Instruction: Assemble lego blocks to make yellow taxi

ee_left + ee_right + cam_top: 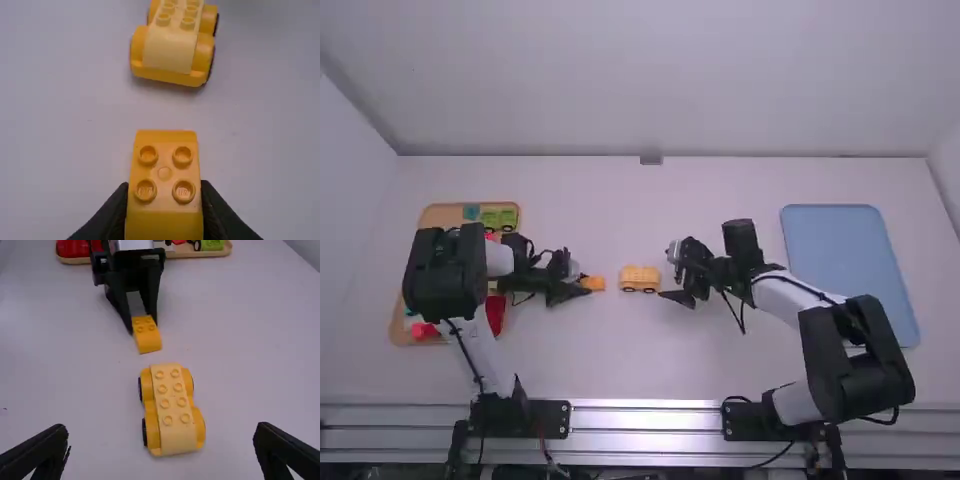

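Note:
In the high view my left gripper (pixel 582 286) is shut on an orange-yellow block (pixel 593 283), just left of the yellow car base (pixel 640 279). The left wrist view has that studded block (pixel 165 187) between the fingers of my left gripper (pixel 164 210), a gap separating it from the car base (pixel 171 47). My right gripper (pixel 672 275) is at the car's right side. Seen from the right wrist, my right gripper (pixel 161 440) is wide open, its fingers on either side of the wheeled car base (pixel 172 407) with its row of studs, not touching it.
A wooden tray (pixel 435 216) with green, red and other blocks lies at the left, partly under the left arm. A blue tray (pixel 845 260) is on the right, beyond the right arm's links.

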Controlling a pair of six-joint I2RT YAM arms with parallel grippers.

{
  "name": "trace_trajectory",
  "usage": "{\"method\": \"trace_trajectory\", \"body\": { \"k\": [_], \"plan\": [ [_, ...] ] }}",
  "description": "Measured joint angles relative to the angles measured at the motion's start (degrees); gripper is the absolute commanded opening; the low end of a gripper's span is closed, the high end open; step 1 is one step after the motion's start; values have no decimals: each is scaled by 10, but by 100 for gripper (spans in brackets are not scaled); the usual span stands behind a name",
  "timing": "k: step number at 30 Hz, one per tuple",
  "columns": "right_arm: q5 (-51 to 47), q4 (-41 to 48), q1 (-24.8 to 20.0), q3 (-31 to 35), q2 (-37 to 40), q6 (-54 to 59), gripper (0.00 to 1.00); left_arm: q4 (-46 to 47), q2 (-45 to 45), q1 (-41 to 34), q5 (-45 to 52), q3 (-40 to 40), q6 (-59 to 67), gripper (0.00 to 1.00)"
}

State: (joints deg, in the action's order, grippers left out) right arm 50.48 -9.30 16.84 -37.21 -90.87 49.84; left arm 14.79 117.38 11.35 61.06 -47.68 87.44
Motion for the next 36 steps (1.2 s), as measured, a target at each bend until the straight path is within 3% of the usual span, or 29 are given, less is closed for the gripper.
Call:
{"method": "trace_trajectory", "body": {
  "k": [2,5,9,13,17,24,31,36],
  "plan": [
    [1,-14,7,0,-18,9,99,38,-4,0,1,-4,5,15],
    [6,-46,12,0,-59,13,99,92,-22,0,9,-13,30,23],
    [48,-178,13,2,-158,3,99,165,-72,-1,42,-32,101,23],
    [66,-279,13,2,-225,-16,99,164,-93,-19,61,-43,127,17],
    [73,-346,13,2,-264,-43,99,101,-93,-68,59,-45,101,12],
    [83,-350,15,-33,-326,-72,99,-32,-93,-153,6,-55,-38,8],
    [83,-351,28,-70,-354,-76,100,-53,-93,-186,-29,-55,-123,8],
    [83,-330,29,-72,-355,-66,83,-58,-93,-195,-41,-55,-143,8]
  ]
}}
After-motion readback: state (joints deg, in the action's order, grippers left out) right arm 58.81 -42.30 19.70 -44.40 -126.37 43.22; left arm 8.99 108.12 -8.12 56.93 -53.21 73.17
